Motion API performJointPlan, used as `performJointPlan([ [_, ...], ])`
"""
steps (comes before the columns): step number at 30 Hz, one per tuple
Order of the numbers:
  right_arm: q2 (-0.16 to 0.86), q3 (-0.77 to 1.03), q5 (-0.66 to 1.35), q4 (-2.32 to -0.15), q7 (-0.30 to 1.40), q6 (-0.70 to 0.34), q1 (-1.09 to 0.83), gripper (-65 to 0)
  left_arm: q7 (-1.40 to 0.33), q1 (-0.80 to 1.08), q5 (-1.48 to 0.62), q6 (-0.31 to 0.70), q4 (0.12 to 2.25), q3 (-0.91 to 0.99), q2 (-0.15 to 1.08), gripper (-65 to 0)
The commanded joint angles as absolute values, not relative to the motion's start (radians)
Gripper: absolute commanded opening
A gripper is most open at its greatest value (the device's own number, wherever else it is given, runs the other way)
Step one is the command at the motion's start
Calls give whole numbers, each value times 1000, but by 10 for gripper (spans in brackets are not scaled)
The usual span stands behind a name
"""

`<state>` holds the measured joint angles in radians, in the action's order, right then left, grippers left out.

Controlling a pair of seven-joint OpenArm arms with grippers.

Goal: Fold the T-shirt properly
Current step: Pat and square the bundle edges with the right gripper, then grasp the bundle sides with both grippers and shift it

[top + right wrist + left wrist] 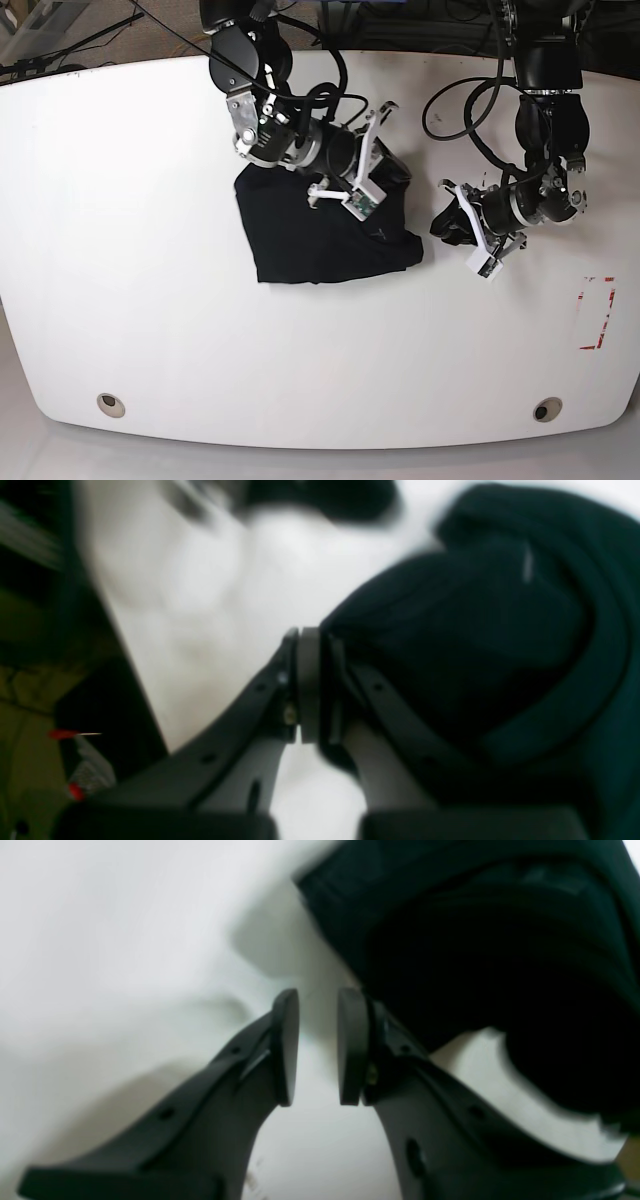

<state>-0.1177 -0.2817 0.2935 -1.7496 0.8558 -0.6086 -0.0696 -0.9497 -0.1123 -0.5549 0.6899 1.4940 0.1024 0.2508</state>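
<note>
Starting from the right end effector (pixel 310 680), we see its pads pressed together in the right wrist view, with the edge of the shirt (pixel 475 645) bunched right against the outer finger; the blur keeps us from telling whether any cloth is actually caught between the pads, though they look shut with nothing thick between them. In the base view this end effector (pixel 372 165) sits over the upper right corner of the shirt (pixel 310 235), where the fabric is rucked up beneath it. The left end effector (pixel 318 1045) stands narrowly parted and holds nothing: bare desk (pixel 125 940) shows through the gap, and the shirt (pixel 500 965) lies off to one side, near but not touching. From the base view the left end effector (pixel 462 222) hovers just beyond the shirt's right edge, apart from it. The shirt itself lies as a rough dark block near the middle of the white desk (pixel 150 330), its longer side running left to right in that view, already partly gathered. We judge that the coming move turns on the right arm, which is on the cloth, while the left arm would need to reach toward the shirt's near edge to help.
</note>
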Motion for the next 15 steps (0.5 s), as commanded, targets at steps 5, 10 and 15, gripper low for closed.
performJointPlan([
  [5,-136,-321,311,-1554,831,-611,51,-626,-932,-139,-575,696,1515,111,263,-529],
  [10,-134,-323,311,-1483,809,-611,88,-344,-932,-140,-575,696,1515,111,263,-529],
  [15,-114,-320,312,-1584,814,-618,77,-181,-932,-143,-576,696,1517,111,291,-529],
])
